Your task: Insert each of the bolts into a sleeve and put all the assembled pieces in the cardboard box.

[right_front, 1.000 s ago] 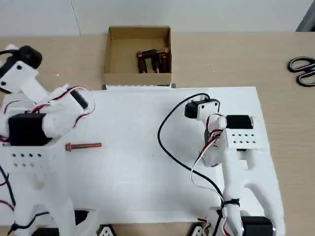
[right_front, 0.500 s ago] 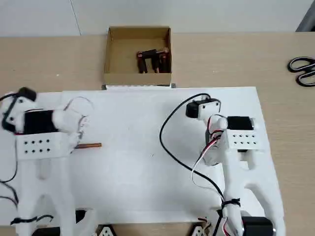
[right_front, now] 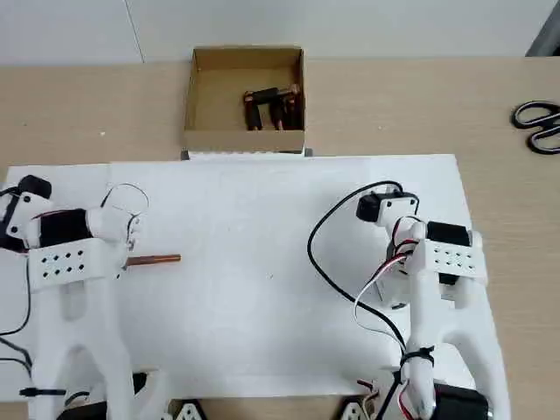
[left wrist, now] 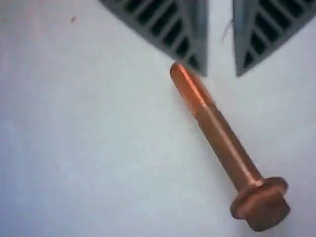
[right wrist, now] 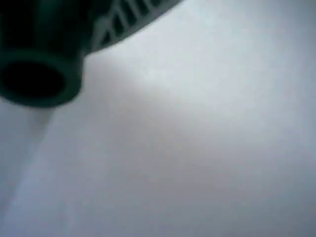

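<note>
A copper bolt (left wrist: 222,143) lies flat on the white mat; in the high view its shaft (right_front: 157,259) sticks out from under my left arm (right_front: 74,254). My left gripper (left wrist: 219,61) hangs just over it, open by a narrow gap, with the bolt's plain end beside one fingertip (left wrist: 195,54) and nothing between the fingers. My right gripper is shut on a dark sleeve (right wrist: 37,79), held low over the mat under the right arm (right_front: 433,254). The cardboard box (right_front: 199,96) at the back holds several assembled pieces (right_front: 273,107).
The white mat (right_front: 262,324) covers the table between the two arms. Scissors (right_front: 538,125) lie on the wooden table at the far right. A black cable (right_front: 319,262) loops out to the left of the right arm.
My left arm has swung down over the bolt, covering its head end. The right arm has shifted to the right and slightly toward the front.
</note>
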### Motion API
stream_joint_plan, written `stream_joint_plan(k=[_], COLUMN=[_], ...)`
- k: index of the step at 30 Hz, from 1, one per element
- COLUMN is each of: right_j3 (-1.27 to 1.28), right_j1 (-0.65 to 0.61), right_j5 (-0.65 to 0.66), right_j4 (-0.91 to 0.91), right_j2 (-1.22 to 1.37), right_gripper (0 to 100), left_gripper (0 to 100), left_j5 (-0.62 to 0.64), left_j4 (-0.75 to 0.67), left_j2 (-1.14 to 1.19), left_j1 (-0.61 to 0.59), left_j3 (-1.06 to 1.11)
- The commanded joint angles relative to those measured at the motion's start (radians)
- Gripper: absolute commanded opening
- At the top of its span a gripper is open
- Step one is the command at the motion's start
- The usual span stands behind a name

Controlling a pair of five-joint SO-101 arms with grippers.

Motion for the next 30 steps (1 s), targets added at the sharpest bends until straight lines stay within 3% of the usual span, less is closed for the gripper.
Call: stream_joint_plan(k=[1, 12, 30], right_j3=[-0.005, -0.003, -0.005], right_j1=[0.007, 0.007, 0.007], right_j5=[0.011, 0.011, 0.005], right_j4=[-0.03, -0.03, -0.031], right_j2=[-0.039, -0.039, -0.039], right_gripper=[0.4, 0.4, 0.4], left_gripper=[12, 13, 13], left_j5=[-0.031, -0.026, -0.025], left_j4=[-0.072, -0.104, -0.235], left_j2=[0.026, 0.358, 0.437], left_j1=[0.0, -0.018, -0.063], left_j3=[0.021, -0.064, -0.056])
